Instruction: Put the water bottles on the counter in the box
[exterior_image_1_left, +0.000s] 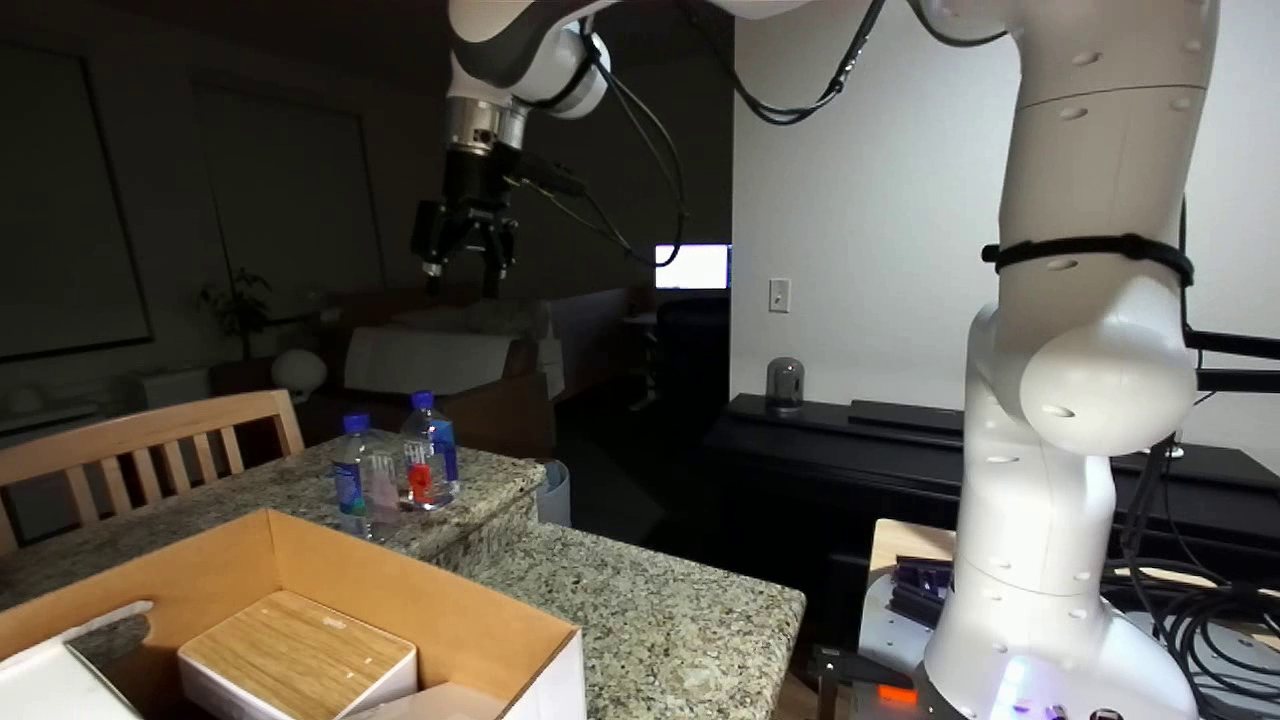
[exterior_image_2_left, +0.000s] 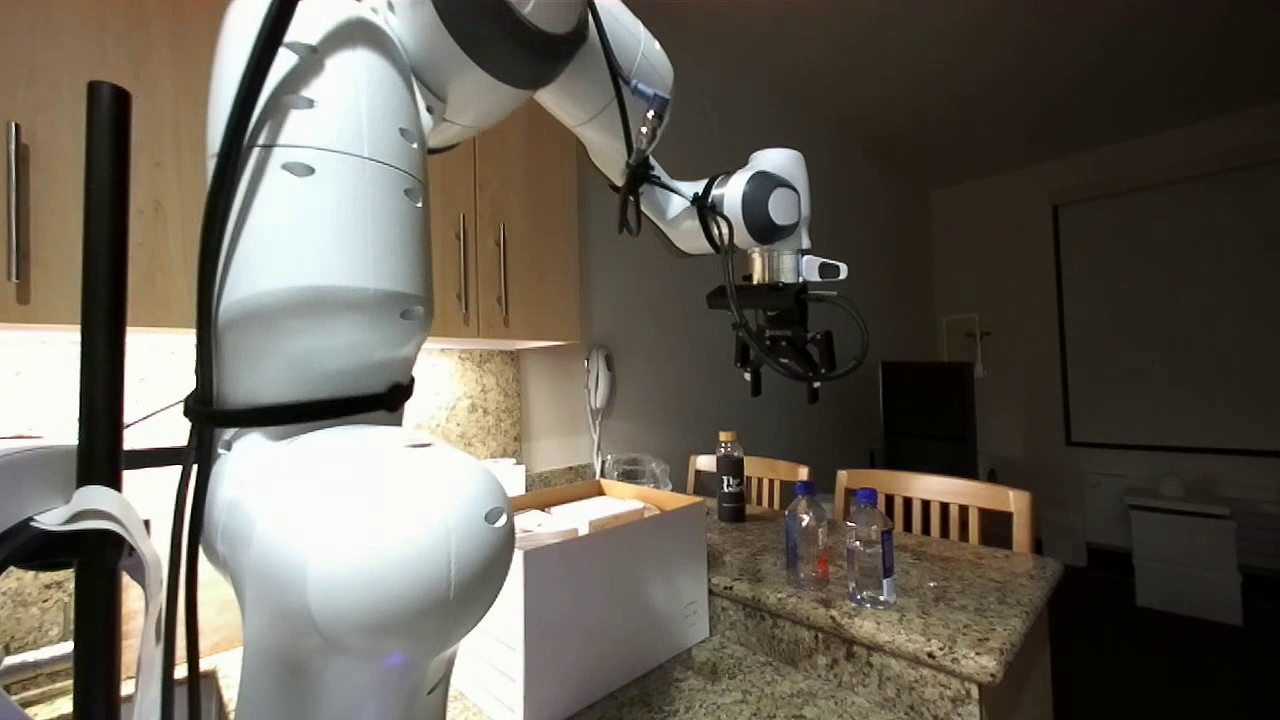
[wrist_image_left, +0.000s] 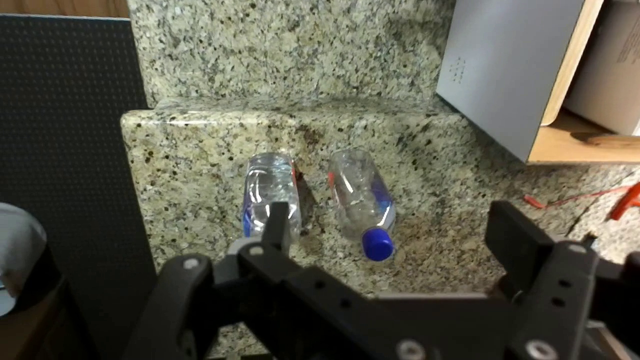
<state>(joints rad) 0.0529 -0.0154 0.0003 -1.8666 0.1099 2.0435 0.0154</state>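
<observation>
Two water bottles (exterior_image_2_left: 870, 565) are standing upright on the raised part of the counter (exterior_image_2_left: 960, 595), outside the box (exterior_image_2_left: 620, 590), which is standing near them on the lower level. Labels (exterior_image_1_left: 443, 450): blue and red are showing on the bottles, white lettering appearing in an exterior view but staying too soft for reading. A dark bottle (exterior_image_2_left: 731, 495) farther along the counter is carrying white lettering, seemingly starting "The", the rest blurring. Small dark marks (wrist_image_left: 456, 69) are showing on the box's outer wall, too tiny for making out. Axes: both water bottles are running vertical, blue caps (wrist_image_left: 377, 244) pointing up; in the wrist view they are appearing foreshortened, bases toward the top. The gripper (wrist_image_left: 390, 222) is hanging well above, fingers standing wide apart, touching neither bottle. Hidden: in the wrist view a finger (wrist_image_left: 276, 225) is covering the cap end of the left-hand bottle; the box is running out of frame at right, and at lower left in an exterior view, where a wood-topped block (exterior_image_1_left: 300, 650) is sitting inside, partly cut off; the room beyond is lying in deep shadow
</observation>
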